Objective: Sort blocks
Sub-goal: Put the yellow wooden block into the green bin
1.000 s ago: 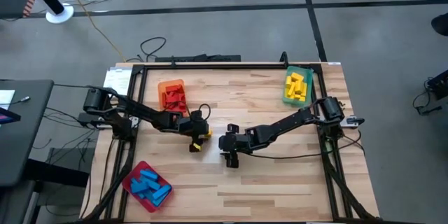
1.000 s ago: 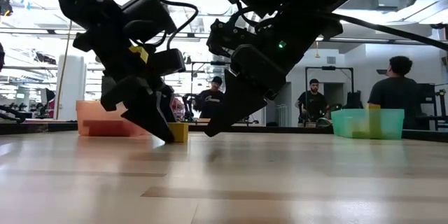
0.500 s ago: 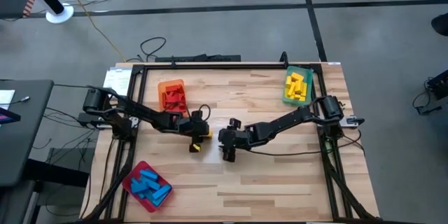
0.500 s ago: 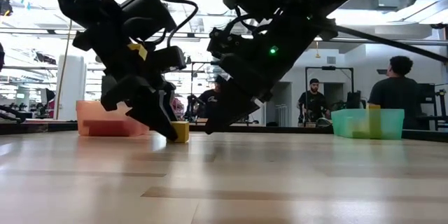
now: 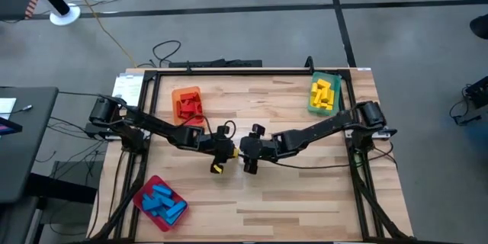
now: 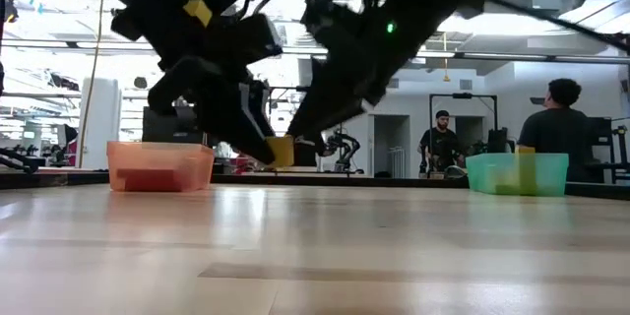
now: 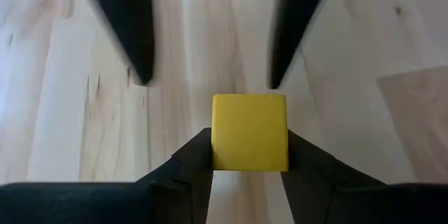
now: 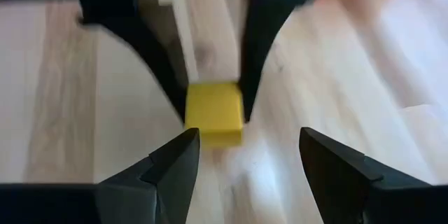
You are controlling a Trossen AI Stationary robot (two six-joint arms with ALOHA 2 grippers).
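left tool (image 7: 249, 157) pinches a yellow block (image 7: 250, 132) by its flat sides, above the table (image 5: 305, 191); probably light, rigid, slick plastic. right tool (image 8: 246, 161) spread, facing it.

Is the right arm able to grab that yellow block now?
Probably yes: the right gripper has its jaws open and faces the yellow block nearby, but the left gripper grips it.

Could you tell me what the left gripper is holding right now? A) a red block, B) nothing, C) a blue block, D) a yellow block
D: the left wrist view shows the left gripper closed on a yellow block, and the low view shows that block lifted off the table.
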